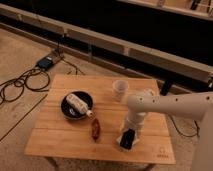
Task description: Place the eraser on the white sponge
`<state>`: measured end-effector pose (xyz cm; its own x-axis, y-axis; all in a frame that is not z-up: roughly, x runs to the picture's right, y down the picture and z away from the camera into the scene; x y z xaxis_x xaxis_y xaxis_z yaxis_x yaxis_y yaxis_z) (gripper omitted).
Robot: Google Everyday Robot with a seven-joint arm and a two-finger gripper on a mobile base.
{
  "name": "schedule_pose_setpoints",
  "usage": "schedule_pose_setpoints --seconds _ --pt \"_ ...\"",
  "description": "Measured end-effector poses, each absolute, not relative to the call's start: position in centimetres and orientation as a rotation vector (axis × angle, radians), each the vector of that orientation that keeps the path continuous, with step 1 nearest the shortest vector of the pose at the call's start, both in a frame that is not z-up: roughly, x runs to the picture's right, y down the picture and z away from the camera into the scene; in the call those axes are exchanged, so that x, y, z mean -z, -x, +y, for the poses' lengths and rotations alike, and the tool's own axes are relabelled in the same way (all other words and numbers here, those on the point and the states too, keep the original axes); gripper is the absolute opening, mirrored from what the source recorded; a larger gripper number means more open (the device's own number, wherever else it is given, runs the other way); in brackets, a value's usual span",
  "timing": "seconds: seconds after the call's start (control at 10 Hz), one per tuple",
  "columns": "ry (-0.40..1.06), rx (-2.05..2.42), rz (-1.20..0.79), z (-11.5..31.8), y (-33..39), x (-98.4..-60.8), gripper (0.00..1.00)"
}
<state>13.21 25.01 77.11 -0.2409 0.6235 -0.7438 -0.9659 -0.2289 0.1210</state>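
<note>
The black eraser (128, 139) lies at the front right of the wooden table (60, 135). A strip of the white sponge (120, 144) shows at its left and lower edge, so the eraser seems to lie on top of it. My gripper (130, 131) points down from the white arm (165, 106), right over the eraser and at or touching its far end. Most of the sponge is hidden under the eraser.
A reddish-brown elongated object (95, 128) lies just left of the eraser. A black bowl (76, 106) with a white bottle in it sits at mid-left. A white translucent cup (120, 90) stands at the back. Cables and a power box (46, 62) lie on the floor at left.
</note>
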Motion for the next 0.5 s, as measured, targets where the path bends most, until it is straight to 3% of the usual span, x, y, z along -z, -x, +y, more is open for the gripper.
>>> schedule_pose_setpoints --seconds 0.5 --pt "0.635 -1.739 0.632 22.0 -13.5 -76.8 0.80"
